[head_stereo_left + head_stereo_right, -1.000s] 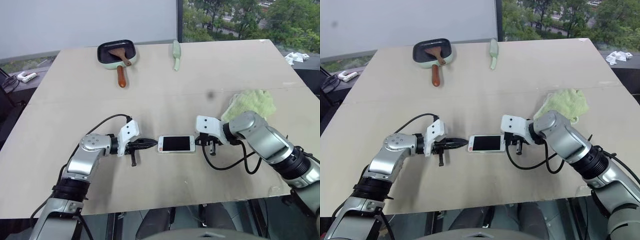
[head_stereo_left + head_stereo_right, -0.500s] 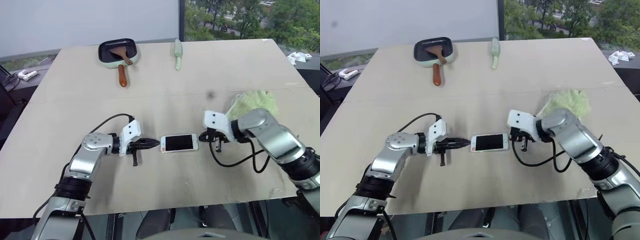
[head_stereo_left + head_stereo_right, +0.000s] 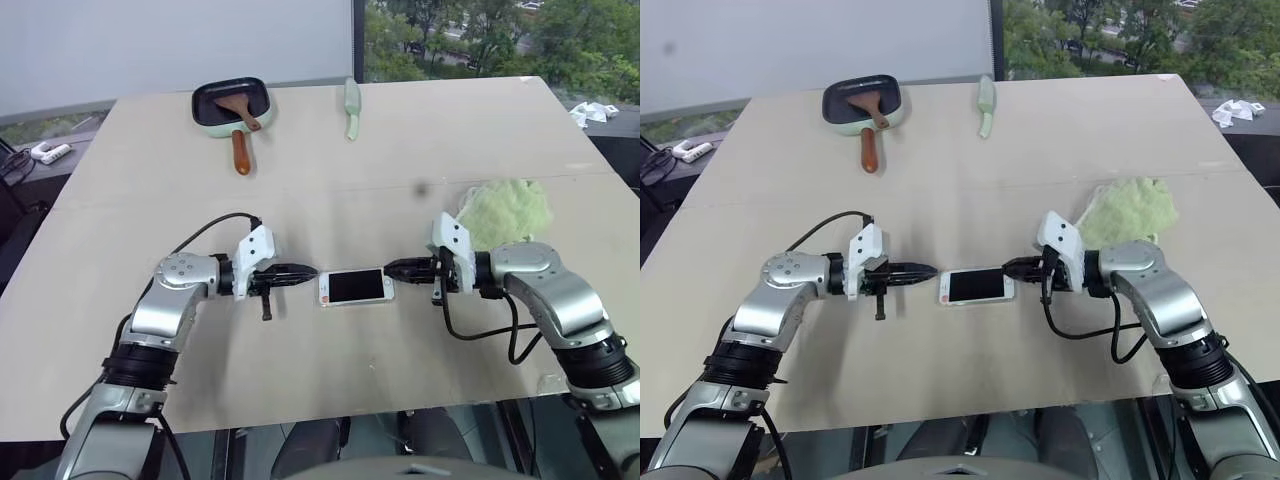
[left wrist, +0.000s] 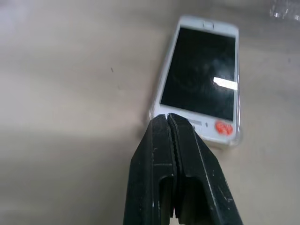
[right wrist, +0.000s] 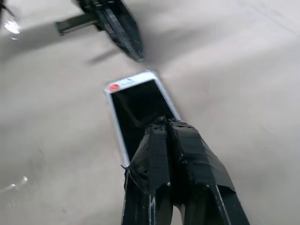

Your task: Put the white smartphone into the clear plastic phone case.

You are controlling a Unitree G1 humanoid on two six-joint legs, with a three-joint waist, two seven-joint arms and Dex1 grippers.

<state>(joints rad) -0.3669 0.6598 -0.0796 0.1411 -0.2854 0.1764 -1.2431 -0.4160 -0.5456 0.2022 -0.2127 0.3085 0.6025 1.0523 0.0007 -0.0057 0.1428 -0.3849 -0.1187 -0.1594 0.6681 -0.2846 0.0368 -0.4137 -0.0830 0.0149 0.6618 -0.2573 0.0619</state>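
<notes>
Black closed left gripper (image 3: 310, 271) and right gripper (image 3: 389, 267), level, flanking the white smartphone (image 3: 354, 287).

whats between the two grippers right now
The white smartphone lies flat on the table, screen up, between the shut left gripper and the shut right gripper, one at each short end. The eye views show it.

White smartphone (image 3: 354, 287) lies flat, screen up, on the table (image 3: 330, 180), near its front edge and about midway across. Black screen, white bezels at both short ends, rounded corners; a red dot on the bezel at the robot's left end. Long axis runs left to right. A thin glossy rim shows along its edges; whether this is the clear plastic phone case cannot be told
</notes>
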